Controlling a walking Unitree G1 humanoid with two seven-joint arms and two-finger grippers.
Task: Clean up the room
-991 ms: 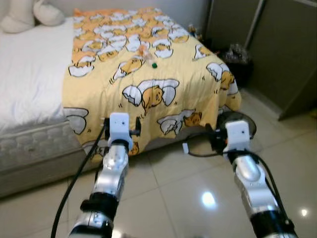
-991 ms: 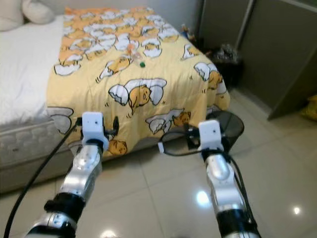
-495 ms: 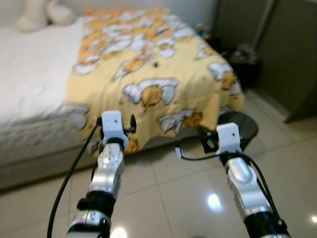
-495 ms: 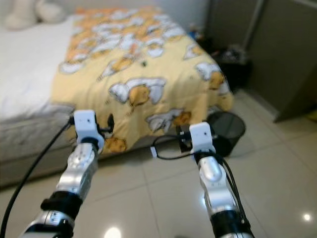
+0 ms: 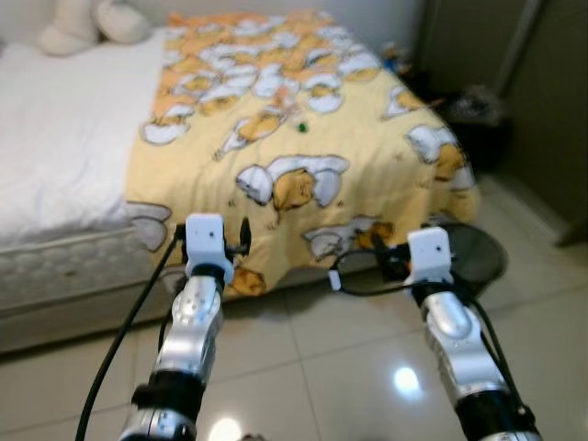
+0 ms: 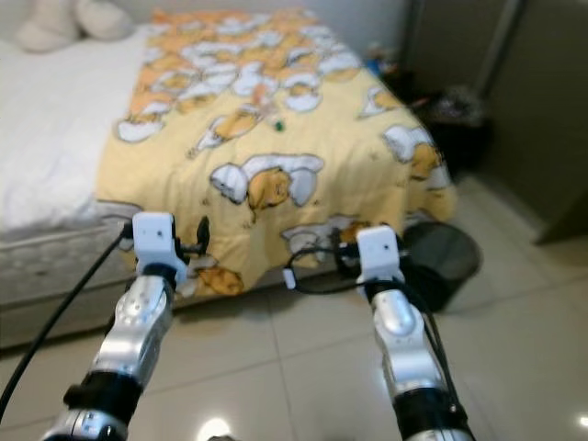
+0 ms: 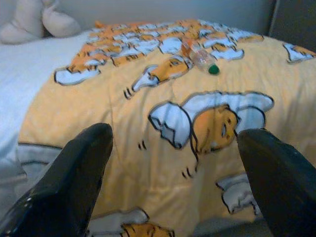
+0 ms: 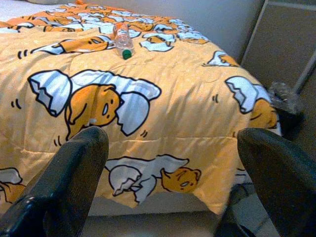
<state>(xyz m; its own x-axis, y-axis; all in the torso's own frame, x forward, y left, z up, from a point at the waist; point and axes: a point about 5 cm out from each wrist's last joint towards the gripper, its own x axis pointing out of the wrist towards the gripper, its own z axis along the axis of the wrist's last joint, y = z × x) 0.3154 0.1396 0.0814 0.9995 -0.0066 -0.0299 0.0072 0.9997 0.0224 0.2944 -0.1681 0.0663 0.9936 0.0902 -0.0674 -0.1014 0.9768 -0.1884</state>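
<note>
A clear plastic bottle [image 7: 199, 56] with a green cap lies on the yellow egg-print blanket [image 5: 312, 147], near the middle of the bed. The blanket hangs over the bed's foot edge toward the floor. Both arms are held out in front of me above the tiled floor, short of the bed. My left gripper [image 7: 173, 134] is open with nothing between its fingers and faces the blanket. My right gripper [image 8: 172, 135] is open and empty too, with the bottle [image 8: 122, 38] far beyond it.
A black wire bin [image 6: 448, 259] stands on the floor by the bed's right corner. Dark clutter [image 5: 473, 103] and dark cabinet doors [image 5: 551, 83] line the right side. A cream plush toy [image 5: 92, 20] rests on the white sheet [image 5: 64, 129]. A cable [image 5: 354, 283] loops near the right wrist.
The whole view has shifted a little, so the bed sits slightly further right and lower. Both arms have moved, and the bottle has not moved on the blanket.
</note>
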